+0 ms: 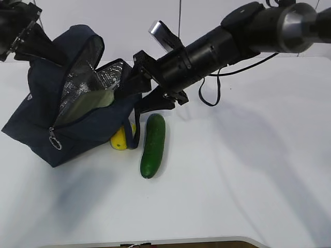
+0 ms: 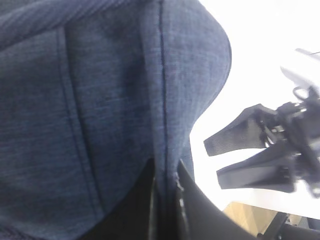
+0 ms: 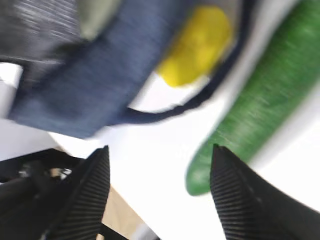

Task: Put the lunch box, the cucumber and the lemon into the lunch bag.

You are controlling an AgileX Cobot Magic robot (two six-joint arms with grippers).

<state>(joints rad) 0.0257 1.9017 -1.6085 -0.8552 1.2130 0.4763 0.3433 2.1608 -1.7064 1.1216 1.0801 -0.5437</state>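
Observation:
The navy lunch bag lies on its side at the left, its mouth open and the foil lining showing. Inside the mouth a pale green lid shows, the lunch box. The lemon rests against the bag's front, inside a handle loop. The cucumber lies just to its right on the table. My left gripper is shut on a fold of the bag's navy fabric at the upper edge. My right gripper stands open and empty by the bag's mouth, above the lemon and the cucumber.
A white table carries everything, with bare surface to the right and in front. A black cable hangs under the right arm. The table's front edge runs along the bottom.

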